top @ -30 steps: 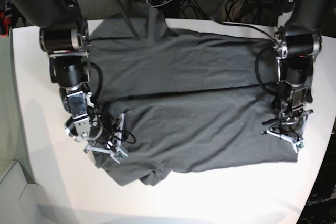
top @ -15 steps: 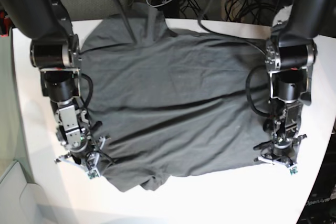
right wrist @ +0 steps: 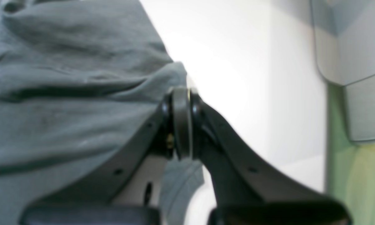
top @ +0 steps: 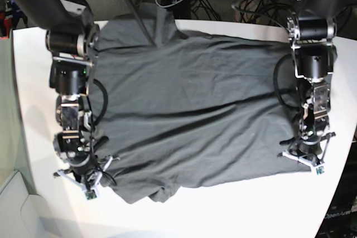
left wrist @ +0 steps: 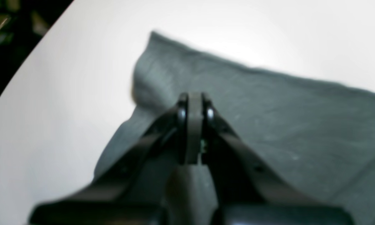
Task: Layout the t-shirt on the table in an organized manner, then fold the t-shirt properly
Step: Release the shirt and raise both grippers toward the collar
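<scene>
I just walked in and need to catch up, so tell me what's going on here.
A two-armed robot is working on a dark grey T-shirt, spread with some wrinkles over a white table. Both the left tool and the right tool are shut, low by the shirt's near corners. It isn't folded up yet.

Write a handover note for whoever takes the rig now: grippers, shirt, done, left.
Left gripper: shut, over the t-shirt near a near-side corner; contact unclear.
Right gripper: shut, at the shirt's edge on its own side; contact or grip unclear.
Shirt: spread wide on the table, creased across the middle, bunched at the far edge, near edge uneven.
Done: roughly spread out.
Left: smooth the creases and edges, then fold; no finished fold visible.
</scene>
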Tool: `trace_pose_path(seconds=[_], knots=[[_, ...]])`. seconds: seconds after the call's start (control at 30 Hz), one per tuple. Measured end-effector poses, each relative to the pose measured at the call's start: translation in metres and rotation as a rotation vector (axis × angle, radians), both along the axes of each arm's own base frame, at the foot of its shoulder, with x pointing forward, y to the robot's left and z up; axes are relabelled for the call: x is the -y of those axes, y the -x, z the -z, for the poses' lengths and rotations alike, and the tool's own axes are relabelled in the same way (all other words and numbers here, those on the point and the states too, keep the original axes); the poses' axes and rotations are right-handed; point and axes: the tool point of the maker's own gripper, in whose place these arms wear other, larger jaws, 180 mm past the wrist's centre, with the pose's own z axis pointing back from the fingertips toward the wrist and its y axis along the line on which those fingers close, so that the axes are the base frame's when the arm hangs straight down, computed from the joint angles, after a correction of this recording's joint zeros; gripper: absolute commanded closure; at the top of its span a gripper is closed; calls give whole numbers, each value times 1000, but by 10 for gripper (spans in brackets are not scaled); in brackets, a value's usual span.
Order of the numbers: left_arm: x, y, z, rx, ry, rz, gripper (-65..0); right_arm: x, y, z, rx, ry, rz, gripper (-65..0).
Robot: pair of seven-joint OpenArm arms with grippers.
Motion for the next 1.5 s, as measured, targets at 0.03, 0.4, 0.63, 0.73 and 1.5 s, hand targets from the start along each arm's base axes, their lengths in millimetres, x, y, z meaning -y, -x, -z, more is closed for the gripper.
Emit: trace_pose_path(seconds=[0.03,0.4,0.63,0.73,1.5], knots=[[-2,6,8,-38,6,-6,-4,5,4,-1,6,12,6,0],[-22,41,63,-213,27,-49,-4,-8,25,-23,32,49,-76,0],[-19,16,68,-150,-21,-69,-5,-5,36,-28,53,73,-70,0],[-5,4,64,-140,-68,-5,-5,-5,47,-21,46,77,-69,0],[-40,-13,25,-96,-171,10,-5,10,78,4,-13,120,-61,0]])
